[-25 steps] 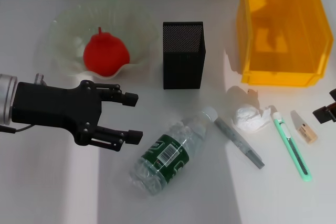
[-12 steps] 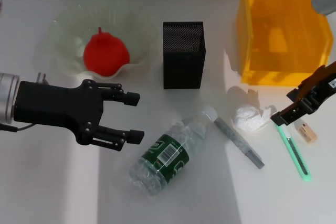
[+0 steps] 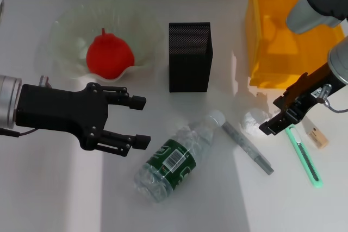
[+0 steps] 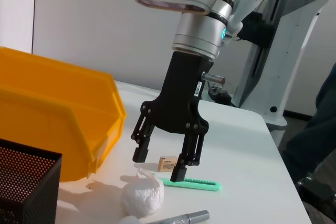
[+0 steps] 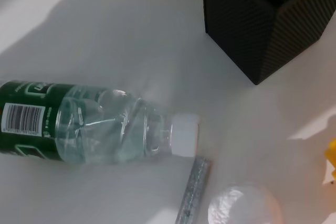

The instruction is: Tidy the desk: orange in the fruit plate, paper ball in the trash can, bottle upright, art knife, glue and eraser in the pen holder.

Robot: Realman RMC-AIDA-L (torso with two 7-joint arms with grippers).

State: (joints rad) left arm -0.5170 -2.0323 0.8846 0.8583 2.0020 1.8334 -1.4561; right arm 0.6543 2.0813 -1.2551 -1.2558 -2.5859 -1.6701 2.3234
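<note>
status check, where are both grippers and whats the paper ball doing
Right gripper open, just above the paper ball. Left gripper open, parked near the lying bottle. Nothing in the way.

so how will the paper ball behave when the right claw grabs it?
The paper ball looks loosely crumpled, so it will likely squash and weigh little. Being roundish, it may scoot if nudged. The open right claw hangs just above it.

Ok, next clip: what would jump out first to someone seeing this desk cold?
Probably the right gripper, open and hanging just above the paper ball, in front of the big yellow trash can. Next, the red fruit in the glass fruit plate at the back left. Then the bottle lying on its side in the middle, with the open left gripper beside it.
</note>
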